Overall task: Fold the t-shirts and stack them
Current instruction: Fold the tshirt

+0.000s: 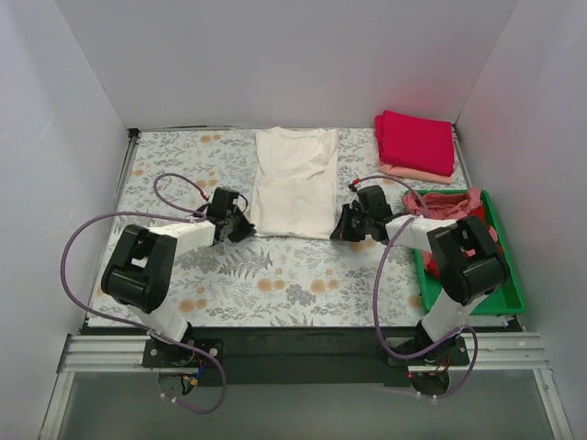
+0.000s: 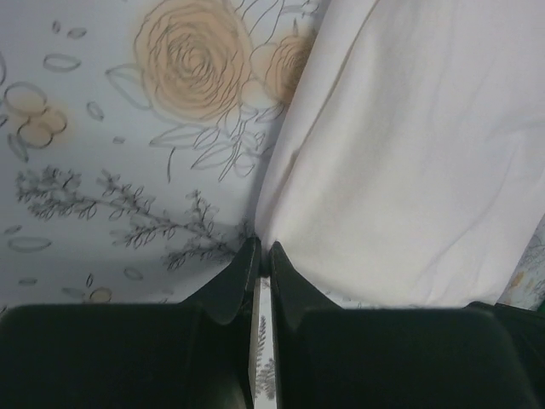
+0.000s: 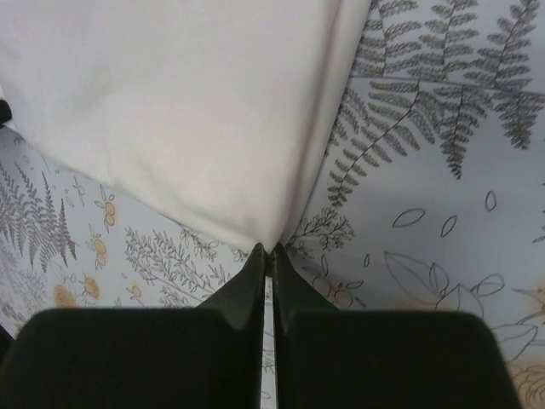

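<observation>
A cream-white t-shirt point(image 1: 293, 181) lies in a long folded strip at the middle back of the floral tablecloth. My left gripper point(image 1: 244, 225) is shut on its near left corner, seen in the left wrist view point(image 2: 260, 245) with the shirt point(image 2: 409, 153) spreading to the right. My right gripper point(image 1: 345, 227) is shut on its near right corner point(image 3: 267, 248), the shirt point(image 3: 187, 111) spreading up and left. A folded magenta shirt point(image 1: 415, 140) sits on a pale pink one point(image 1: 413, 173) at the back right. Dusty-pink and red shirts point(image 1: 449, 207) lie crumpled in the tray.
A green plastic tray point(image 1: 509, 293) stands along the right edge beside the right arm. The white enclosure walls close in the back and both sides. Purple cables loop from both arms over the floral tablecloth point(image 1: 275, 275).
</observation>
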`<state>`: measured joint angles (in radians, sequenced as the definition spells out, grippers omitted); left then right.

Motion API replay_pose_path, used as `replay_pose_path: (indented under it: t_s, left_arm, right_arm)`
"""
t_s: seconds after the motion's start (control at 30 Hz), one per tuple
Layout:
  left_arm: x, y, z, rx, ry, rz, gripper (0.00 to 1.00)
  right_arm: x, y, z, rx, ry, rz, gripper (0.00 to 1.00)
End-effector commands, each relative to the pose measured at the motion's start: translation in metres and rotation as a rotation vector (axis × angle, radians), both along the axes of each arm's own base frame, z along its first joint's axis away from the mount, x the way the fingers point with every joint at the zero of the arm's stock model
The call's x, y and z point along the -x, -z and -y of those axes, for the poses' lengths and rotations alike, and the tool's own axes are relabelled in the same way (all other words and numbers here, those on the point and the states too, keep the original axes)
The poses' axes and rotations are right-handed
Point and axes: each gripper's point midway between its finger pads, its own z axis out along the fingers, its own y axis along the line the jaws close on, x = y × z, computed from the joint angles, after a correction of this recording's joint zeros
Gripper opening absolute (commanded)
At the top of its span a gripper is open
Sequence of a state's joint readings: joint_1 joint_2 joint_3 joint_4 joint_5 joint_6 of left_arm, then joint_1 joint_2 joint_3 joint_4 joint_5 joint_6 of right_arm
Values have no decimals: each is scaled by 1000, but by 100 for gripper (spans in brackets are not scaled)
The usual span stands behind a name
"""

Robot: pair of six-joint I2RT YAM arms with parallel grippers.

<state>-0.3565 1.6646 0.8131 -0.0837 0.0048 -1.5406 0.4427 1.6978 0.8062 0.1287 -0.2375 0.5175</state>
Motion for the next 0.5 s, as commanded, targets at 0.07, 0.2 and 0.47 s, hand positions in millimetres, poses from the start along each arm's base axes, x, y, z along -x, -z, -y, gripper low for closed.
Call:
replay_pose_path:
  t_s: [0.07, 0.2, 0.47]
  left_arm:
    - [41, -23, 0, 26, 49, 25, 0]
    - [76, -43, 8, 58, 84, 81, 0]
    - [159, -66, 13, 158, 158, 88, 0]
  right_arm:
    - [33, -27, 2, -2, -66, 48, 1]
    - [69, -34, 6, -2, -99, 54, 1]
    - [153, -49, 21, -15, -202, 24, 1]
